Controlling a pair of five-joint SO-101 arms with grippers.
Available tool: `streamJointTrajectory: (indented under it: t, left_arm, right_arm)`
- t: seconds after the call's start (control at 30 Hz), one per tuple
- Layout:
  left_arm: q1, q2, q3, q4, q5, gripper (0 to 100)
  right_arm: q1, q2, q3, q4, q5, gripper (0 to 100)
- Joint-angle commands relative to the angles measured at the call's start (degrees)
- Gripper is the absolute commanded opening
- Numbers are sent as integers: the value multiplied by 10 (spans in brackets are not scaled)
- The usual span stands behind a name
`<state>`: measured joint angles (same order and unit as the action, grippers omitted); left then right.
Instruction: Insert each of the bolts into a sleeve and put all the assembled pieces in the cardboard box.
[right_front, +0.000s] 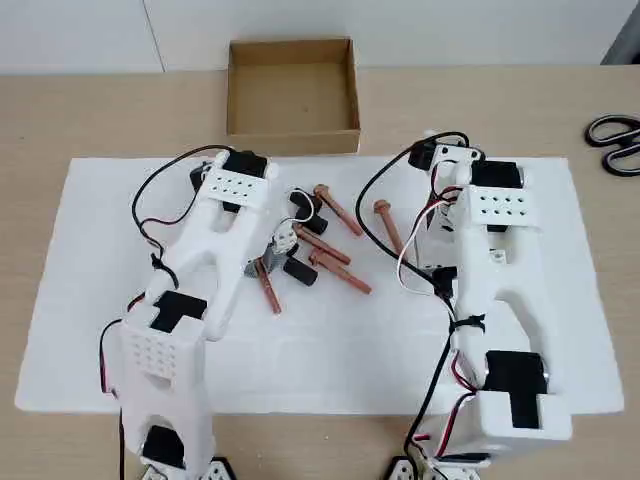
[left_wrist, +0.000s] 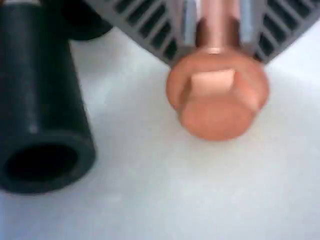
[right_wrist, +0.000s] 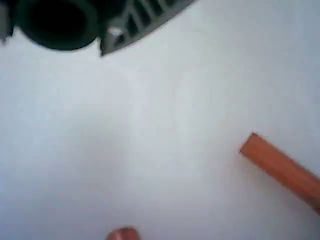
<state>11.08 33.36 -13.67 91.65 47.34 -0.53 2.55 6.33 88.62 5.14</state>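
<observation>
No legible text, number or sign — not on the cardboard box (right_front: 292, 142), bolts (right_front: 336, 210) or sleeves (right_front: 299, 271)

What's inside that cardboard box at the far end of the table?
The cardboard box shows a bare brown floor and inner walls, with nothing lying on the floor. Its near wall covers a thin strip of floor just behind it.
</observation>
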Motion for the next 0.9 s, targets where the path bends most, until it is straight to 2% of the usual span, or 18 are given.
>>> streamJointTrajectory:
  t: [0.0,0.1,0.3,0.4,0.53,0.67,0.87]
  left_arm:
    - [-24,-1,-3,-2,-9,6]
    - [-23,-4,-7,1,-76,6]
    - [-34,1,-47,38,-294,6]
    - [-49,1,-49,38,-359,6]
    - [-50,1,-47,36,-382,6]
    - [-49,15,-40,6,-382,6]
    - [-51,71,-56,8,-379,8]
  right_arm:
    - [4,-4,-5,0,2,4]
    - [4,-4,-5,0,2,4]
    - [4,-4,-5,0,2,4]
    - [4,-4,-5,1,2,4]
    - [4,-4,-5,1,2,4]
    - [3,-4,-5,1,2,4]
    - [3,-4,-4,1,2,4]
